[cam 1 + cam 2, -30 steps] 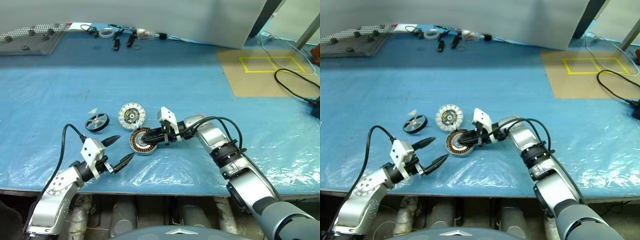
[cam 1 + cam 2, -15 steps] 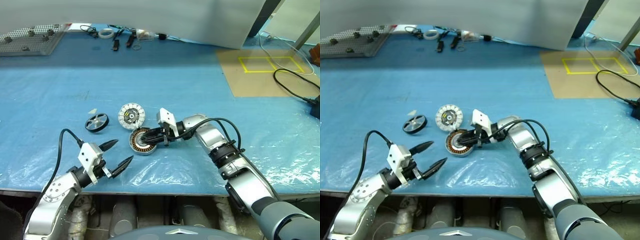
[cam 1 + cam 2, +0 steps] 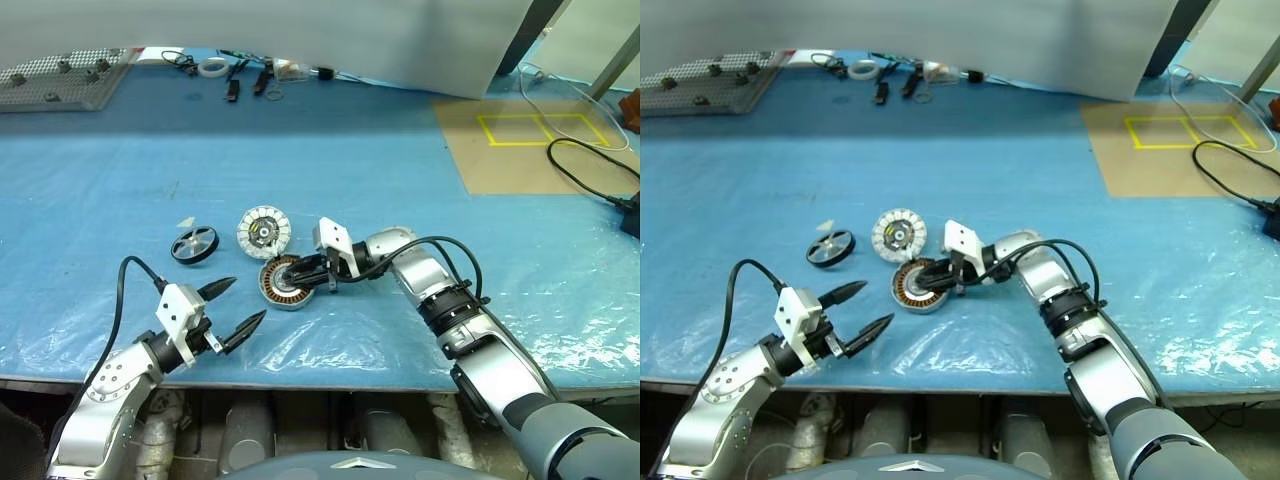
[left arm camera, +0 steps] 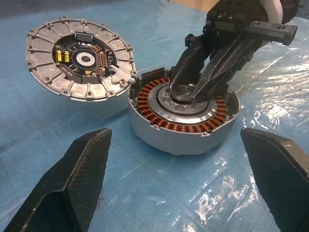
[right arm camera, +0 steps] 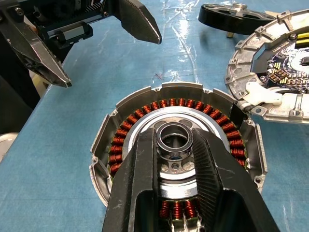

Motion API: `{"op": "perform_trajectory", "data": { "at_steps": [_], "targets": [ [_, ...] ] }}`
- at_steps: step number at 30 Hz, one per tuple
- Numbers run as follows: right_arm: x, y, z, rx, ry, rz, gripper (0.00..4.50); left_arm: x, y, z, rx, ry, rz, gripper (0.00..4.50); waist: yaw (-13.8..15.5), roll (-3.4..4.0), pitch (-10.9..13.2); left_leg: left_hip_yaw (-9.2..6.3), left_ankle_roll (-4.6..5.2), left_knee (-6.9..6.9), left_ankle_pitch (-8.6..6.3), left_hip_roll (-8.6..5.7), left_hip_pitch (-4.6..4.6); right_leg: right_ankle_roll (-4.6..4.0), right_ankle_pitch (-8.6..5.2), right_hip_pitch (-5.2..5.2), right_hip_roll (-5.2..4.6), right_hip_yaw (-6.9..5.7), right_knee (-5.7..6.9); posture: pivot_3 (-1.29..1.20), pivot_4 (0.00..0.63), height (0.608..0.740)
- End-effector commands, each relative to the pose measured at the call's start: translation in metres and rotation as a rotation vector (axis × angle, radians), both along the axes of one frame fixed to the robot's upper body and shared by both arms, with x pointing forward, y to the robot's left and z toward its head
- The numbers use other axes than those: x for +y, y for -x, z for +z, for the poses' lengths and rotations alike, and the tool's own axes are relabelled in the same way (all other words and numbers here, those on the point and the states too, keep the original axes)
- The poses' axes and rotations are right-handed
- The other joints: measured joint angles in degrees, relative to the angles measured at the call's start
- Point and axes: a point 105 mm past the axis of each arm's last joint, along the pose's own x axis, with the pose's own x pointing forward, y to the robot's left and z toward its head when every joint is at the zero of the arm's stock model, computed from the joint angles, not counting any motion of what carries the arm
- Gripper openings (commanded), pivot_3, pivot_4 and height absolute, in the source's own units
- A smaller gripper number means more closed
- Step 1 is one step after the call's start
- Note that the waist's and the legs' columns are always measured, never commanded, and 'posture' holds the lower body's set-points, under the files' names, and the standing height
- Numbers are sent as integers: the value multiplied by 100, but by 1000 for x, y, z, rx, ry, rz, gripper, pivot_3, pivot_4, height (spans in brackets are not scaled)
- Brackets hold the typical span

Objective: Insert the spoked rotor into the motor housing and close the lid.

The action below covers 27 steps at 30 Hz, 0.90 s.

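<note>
- The spoked rotor (image 3: 194, 244) lies on the blue table (image 3: 380, 170), near the motor housing (image 3: 285, 283) on its left and well outside it, so I judge insertion not yet done.
- My right gripper (image 5: 176, 159) has its fingers narrowed around the housing's centre ring; whether they truly pinch it, I can't be sure.
- My left gripper (image 3: 232, 305) hangs wide open and empty, near the housing.
- The lid (image 3: 263, 231) rests just beside the housing, inner face up; closing is left.
</note>
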Motion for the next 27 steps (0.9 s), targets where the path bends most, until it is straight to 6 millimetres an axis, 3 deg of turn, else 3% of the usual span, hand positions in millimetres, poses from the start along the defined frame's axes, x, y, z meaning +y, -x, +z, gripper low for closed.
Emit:
{"op": "perform_trajectory", "data": {
  "at_steps": [1, 17, 18, 22, 27],
  "targets": [
    [0, -2, 7, -28, -18, 0, 653, -1, 1, 4, -29, 4, -11, 4500, 0, 0, 0, 0, 0, 0, 0, 0, 0, 0, 0, 0, 0, 0, 0, 0, 150, 740],
    [-3, -4, -6, -40, 31, -19, 653, 6, 2, -13, -21, 3, -13, 4500, 2, 0, 0, -1, 1, 3, 0, 1, 5, 0, 0, 6, 0, 0, 1, 0, 150, 740],
    [-4, -4, -7, -41, 33, -19, 1364, 7, 2, -15, -21, 4, -13, 4500, 3, 0, -1, -1, 1, 3, 0, 1, 7, 0, 0, 7, 0, 0, 1, 0, 150, 740],
    [-5, -5, -8, -40, 47, -17, 2572, 9, 3, -19, -18, 4, -15, 4500, 9, -1, -1, -1, 0, 4, 0, 1, 16, 0, 0, 17, 0, 0, 1, 0, 150, 740],
    [-8, -5, 1, -49, 19, -7, 2572, 10, 1, -21, -20, 5, -17, 4500, 21, 0, -1, -1, 1, 5, 0, 0, 16, 0, 0, 17, -1, 0, 3, 0, 150, 740]
  ]
}}
